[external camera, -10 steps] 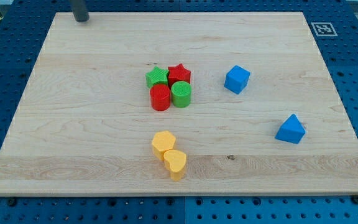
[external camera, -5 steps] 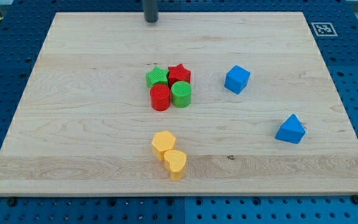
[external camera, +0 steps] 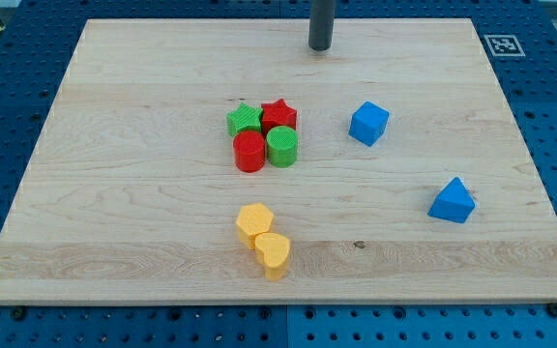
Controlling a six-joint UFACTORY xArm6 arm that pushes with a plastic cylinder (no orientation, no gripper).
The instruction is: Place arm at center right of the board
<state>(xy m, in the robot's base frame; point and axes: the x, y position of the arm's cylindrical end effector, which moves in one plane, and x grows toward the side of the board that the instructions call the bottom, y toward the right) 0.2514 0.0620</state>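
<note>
My tip (external camera: pixel 319 46) rests on the wooden board (external camera: pixel 143 87) near the view's top edge, a little right of the middle. It touches no block. A blue cube (external camera: pixel 368 124) lies below and to the right of it. A blue triangular block (external camera: pixel 452 202) sits near the board's right edge, at about mid-height. A tight cluster lies below and left of the tip: green star (external camera: pixel 244 119), red star (external camera: pixel 278 113), red cylinder (external camera: pixel 249 152), green cylinder (external camera: pixel 282 147).
A yellow hexagon block (external camera: pixel 254 222) and a yellow heart block (external camera: pixel 274 255) touch each other near the board's bottom middle. A black-and-white marker tag (external camera: pixel 503 44) sits just outside the board's top right corner. Blue perforated table surrounds the board.
My tip has slid right along the top edge, from the top left corner to right of the middle, and slightly down. The blocks have not moved.
</note>
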